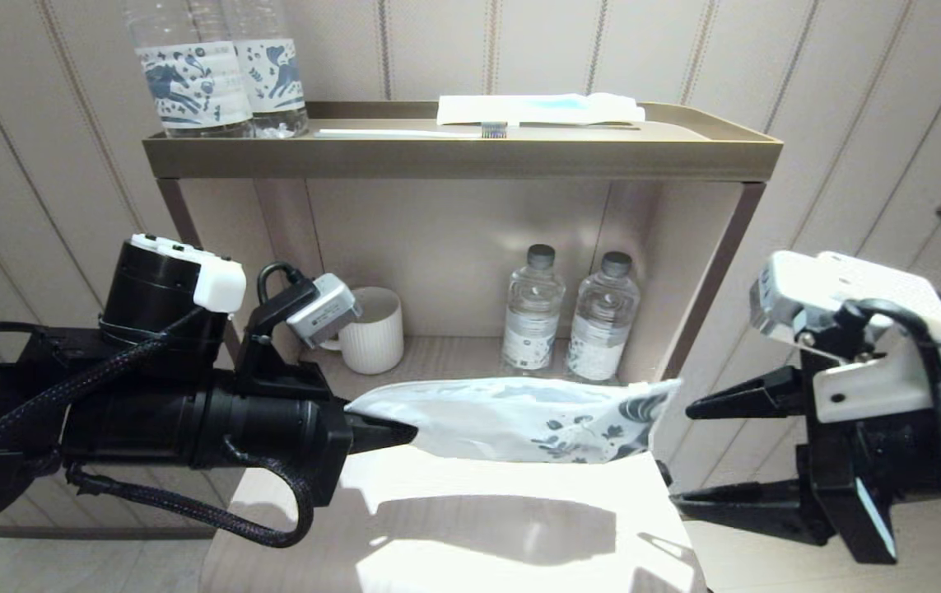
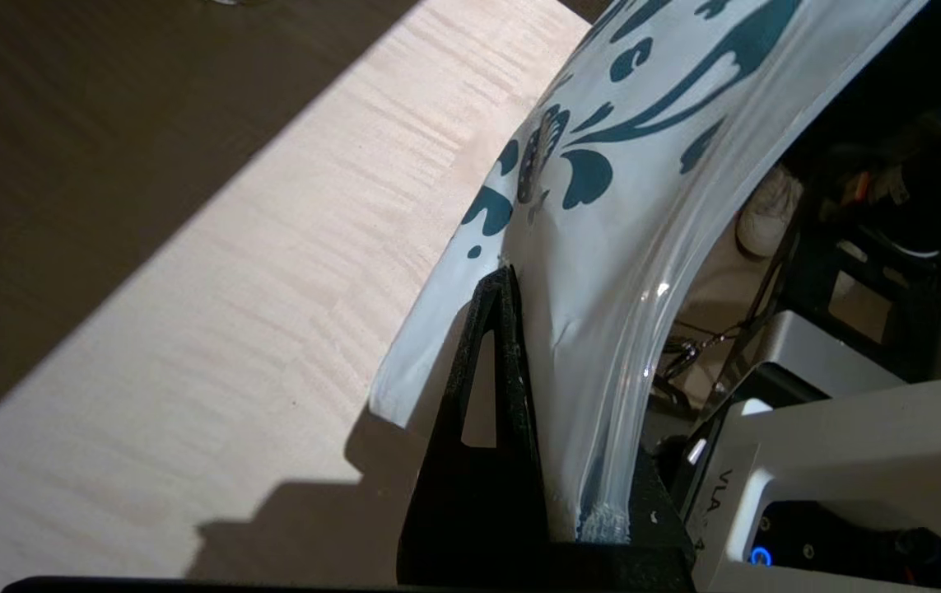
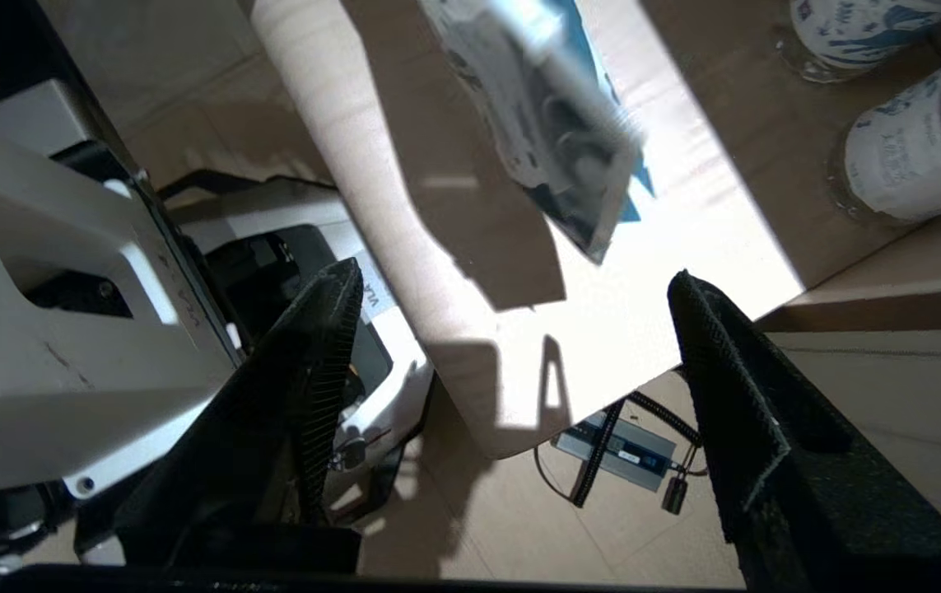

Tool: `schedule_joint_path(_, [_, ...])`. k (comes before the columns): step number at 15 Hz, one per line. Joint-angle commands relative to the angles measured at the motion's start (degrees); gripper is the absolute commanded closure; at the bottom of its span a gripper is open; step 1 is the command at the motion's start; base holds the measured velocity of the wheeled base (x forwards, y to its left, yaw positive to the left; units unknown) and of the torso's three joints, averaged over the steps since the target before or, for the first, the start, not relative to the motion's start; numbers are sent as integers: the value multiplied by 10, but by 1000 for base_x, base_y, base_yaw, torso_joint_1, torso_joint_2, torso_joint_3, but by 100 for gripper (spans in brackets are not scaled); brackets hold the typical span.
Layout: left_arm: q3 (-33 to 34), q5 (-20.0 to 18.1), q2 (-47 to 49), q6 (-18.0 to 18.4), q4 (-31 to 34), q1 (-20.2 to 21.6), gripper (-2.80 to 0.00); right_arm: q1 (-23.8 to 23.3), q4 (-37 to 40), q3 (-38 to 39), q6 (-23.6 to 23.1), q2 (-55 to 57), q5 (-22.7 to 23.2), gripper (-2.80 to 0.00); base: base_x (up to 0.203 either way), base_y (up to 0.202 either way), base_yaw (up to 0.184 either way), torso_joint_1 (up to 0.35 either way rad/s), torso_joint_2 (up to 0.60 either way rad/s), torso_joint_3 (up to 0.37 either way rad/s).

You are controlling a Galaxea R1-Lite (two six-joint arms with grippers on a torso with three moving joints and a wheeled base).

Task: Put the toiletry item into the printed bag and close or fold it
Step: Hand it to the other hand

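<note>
Your left gripper [image 1: 404, 432] is clamped on one end of the bag [image 1: 519, 418]; in the left wrist view the black fingers [image 2: 486, 387] pinch the white film beside its ribbed zip strip, and the bag [image 2: 626, 181] arcs away from them with blue leaf print on its surface. In the head view the bag hangs roughly level in the air above the pale table [image 1: 470, 527], casting a shadow on it, its printed end pointing toward your right arm. Your right gripper [image 1: 688, 449] stands just off that printed end with its jaws spread wide and nothing between them; the right wrist view shows both fingers [image 3: 314, 329] apart, with the bag's end [image 3: 552, 132] ahead of them and not touching either. Behind the bag stands a shelf unit [image 1: 462, 156]. Its lower compartment holds a white ribbed cup [image 1: 373, 329] on the left and two small water bottles [image 1: 573, 317] side by side on the right. On its top tray lie a toothbrush [image 1: 412, 132] and a white packet [image 1: 540, 109] with a light-blue stripe, and two larger bottles [image 1: 219, 70] with blue printed labels stand at the tray's left end.
</note>
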Motion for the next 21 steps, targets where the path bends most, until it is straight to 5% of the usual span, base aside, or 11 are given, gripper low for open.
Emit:
schedule_joint_path(1, [-2, -7, 6, 10, 4, 0, 0, -4, -5, 6, -16, 24, 18, -280, 0, 0, 0, 0, 0, 0])
schedule_joint_path(8, [-3, -26, 10, 33, 20, 0, 0, -23, -53, -29, -87, 108, 53, -280, 0, 0, 0, 0, 0, 0])
schedule_joint_path(13, [-4, -28, 8, 33, 21, 3, 0, -39, -48, -28, -118, 107, 138, -280, 0, 0, 0, 0, 0, 0])
schedule_joint_path(19, [-10, -29, 9, 30, 21, 9, 0, -73, -70, 16, -81, 100, 232, -280, 0, 0, 0, 0, 0, 0])
schedule_joint_path(21, [-12, -29, 10, 29, 22, 9, 0, -84, -165, 67, -36, 93, 259, -280, 0, 0, 0, 0, 0, 0])
